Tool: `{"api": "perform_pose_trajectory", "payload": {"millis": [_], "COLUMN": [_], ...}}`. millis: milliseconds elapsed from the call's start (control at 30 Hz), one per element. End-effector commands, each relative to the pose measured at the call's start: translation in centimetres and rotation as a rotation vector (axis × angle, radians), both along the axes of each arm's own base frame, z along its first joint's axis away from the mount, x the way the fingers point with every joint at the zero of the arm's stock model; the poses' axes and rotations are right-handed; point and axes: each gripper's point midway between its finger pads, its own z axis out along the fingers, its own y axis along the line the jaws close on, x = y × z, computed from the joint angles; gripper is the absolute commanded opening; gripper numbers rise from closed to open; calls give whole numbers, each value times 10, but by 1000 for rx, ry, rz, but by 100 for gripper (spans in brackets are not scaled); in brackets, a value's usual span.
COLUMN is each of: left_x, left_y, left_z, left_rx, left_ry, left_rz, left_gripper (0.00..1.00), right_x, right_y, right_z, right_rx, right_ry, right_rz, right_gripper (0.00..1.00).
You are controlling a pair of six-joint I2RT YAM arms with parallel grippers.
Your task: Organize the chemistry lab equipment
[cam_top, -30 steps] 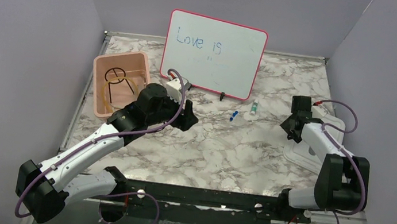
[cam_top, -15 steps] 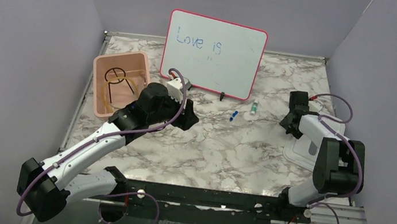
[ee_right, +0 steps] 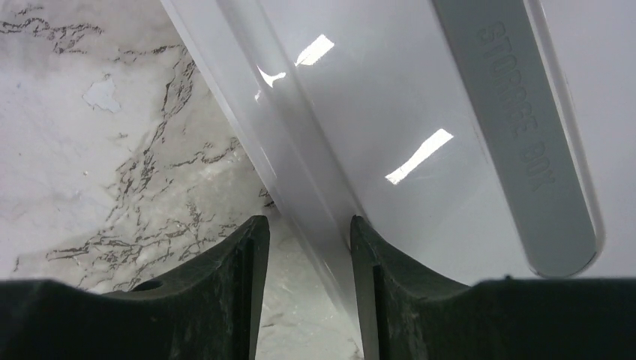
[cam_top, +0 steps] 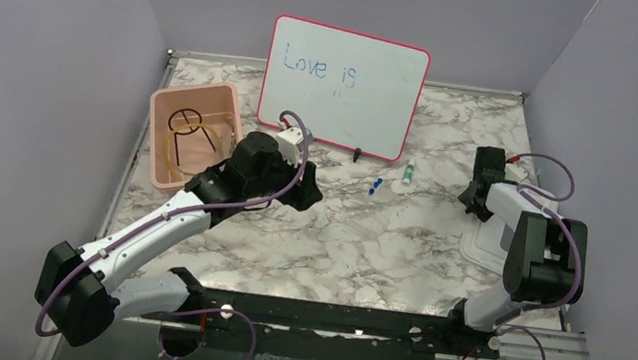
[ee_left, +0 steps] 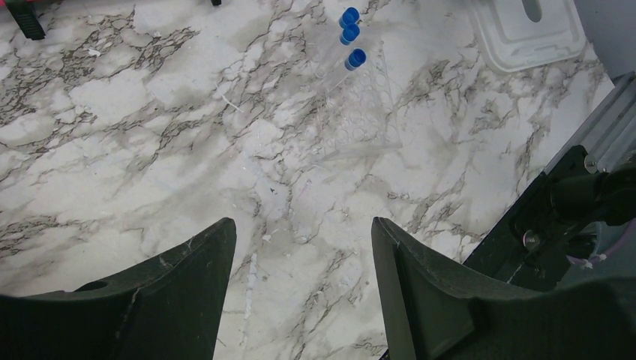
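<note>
Clear blue-capped tubes [ee_left: 349, 35] stand in a clear rack on the marble ahead of my left gripper [ee_left: 301, 223], which hangs open above bare table with nothing between its fingers. From above, the tubes [cam_top: 376, 186] and a small vial [cam_top: 409, 171] rest in front of the whiteboard, right of the left gripper [cam_top: 306, 190]. The black wire ring tripod [cam_top: 186, 118] and the tan rubber tube [cam_top: 175, 157] sit inside the pink bin [cam_top: 161, 127]. My right gripper [ee_right: 307, 221] is open and low, its jaws straddling the rim of the white lid [ee_right: 420, 112].
The pink-framed whiteboard [cam_top: 343, 85] stands at the back centre. The white lid [cam_top: 485, 245] lies flat at the right, partly under the right arm. Purple walls close in both sides. A black rail runs along the near table edge.
The right arm came down and its gripper shifted slightly right onto the lid's edge, jaws narrowing a little. The left arm edged right, its jaws unchanged.
</note>
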Motion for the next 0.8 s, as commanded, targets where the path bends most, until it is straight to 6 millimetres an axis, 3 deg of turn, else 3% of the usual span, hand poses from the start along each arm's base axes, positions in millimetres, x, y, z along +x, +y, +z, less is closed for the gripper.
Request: {"api": "perform_pose_trajectory", "payload": {"millis": [0,167,300,533,767], "left_x": [4,4,1,-9,-11], "left_y": [-16,-36,-64,-136,-200], "left_z": [22,39,51,57,42], "left_rx": [-74,-163,-224,-349,-382], "left_ry": [-11,4,29,123,213], "left_rz": [-44,-98,-144,-210,-213], "left_gripper": [69,69,69,69,69], "right_x": [13,17,20,19,9], "right_y": [20,25,31,65,93], "right_z": [-17,-12,7,51,96], "right_rx": [123,136,156,308,443], "right_ry": [-22,-26,-76,-246,-407], "right_rz": [83,126,157,232,280], "right_gripper": [43,17,6,2,1]}}
